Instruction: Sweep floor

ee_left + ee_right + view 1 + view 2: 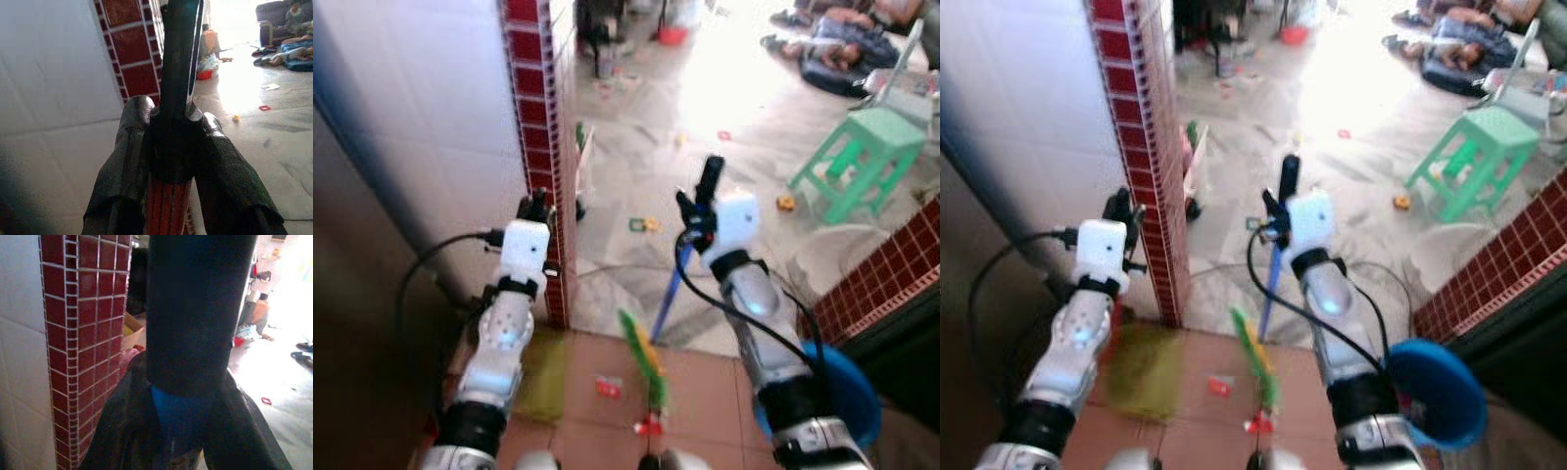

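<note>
My right gripper [698,208] is shut on the broom's handle [668,299], blue with a black top end [195,308]. The green and yellow bristles [644,364] rest on the brown tiles just in front of me. My left gripper [534,210] is shut on a red and black handle [178,73], held upright beside the red tiled pillar [543,147]. Below that arm an olive dustpan [543,377] sits on the floor. Two red scraps [608,388] [649,427] lie near the bristles. More small litter [643,224] dots the grey floor beyond.
A green stool [867,157] stands at the right, with a low red tiled wall [891,274] nearer me. A blue bucket [847,392] sits by my right elbow. A person [842,44] lies on the floor far back. The white wall [421,127] is close on the left.
</note>
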Robot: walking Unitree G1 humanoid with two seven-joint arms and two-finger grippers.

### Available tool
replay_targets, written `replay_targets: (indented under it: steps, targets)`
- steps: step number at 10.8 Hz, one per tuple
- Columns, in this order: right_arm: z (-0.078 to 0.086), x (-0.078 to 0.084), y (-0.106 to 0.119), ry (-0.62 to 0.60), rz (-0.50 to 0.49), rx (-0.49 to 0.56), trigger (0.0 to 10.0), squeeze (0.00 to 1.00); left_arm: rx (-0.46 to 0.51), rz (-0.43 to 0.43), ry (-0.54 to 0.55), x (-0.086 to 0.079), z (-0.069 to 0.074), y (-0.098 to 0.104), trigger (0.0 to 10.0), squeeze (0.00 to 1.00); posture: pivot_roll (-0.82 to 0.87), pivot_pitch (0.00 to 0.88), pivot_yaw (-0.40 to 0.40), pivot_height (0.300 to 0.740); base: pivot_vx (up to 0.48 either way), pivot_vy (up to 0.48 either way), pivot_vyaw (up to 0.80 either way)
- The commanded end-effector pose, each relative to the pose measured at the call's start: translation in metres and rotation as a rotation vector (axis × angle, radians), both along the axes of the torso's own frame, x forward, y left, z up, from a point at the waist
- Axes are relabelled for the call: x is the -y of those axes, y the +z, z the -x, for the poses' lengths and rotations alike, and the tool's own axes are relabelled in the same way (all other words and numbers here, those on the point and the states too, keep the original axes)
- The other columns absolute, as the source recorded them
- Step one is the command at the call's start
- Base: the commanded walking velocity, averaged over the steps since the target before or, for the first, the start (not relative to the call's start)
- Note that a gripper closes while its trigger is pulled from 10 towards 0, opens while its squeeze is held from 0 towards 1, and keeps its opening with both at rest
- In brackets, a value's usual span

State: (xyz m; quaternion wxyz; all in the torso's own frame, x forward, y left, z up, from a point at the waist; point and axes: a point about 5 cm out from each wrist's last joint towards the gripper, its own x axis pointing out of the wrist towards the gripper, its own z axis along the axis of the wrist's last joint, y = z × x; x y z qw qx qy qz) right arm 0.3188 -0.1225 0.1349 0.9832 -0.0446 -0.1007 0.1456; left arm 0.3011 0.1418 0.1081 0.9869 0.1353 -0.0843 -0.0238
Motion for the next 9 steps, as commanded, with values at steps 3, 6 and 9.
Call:
replay_targets:
  steps: [3, 6, 9]
  targets:
    - [-0.004, 0.008, 0.012, -0.035, 0.035, 0.045, 10.0, 0.00, 0.097, -0.005, -0.022, 0.005, -0.010, 0.015, 10.0, 0.00, 0.01, 0.014, -0.066, 0.740, 0.000, 0.000, 0.00]
    - [-0.006, 0.018, 0.021, -0.070, 0.070, 0.072, 10.0, 0.00, 0.039, -0.015, -0.034, 0.012, -0.013, -0.002, 10.0, 0.00, -0.01, 0.029, -0.067, 0.740, 0.000, 0.000, 0.00]
    - [-0.012, 0.024, 0.024, -0.147, 0.135, 0.066, 10.0, 0.00, -0.014, 0.017, -0.023, 0.016, -0.018, -0.018, 10.0, 0.00, -0.01, 0.058, -0.058, 0.740, 0.000, 0.000, 0.00]
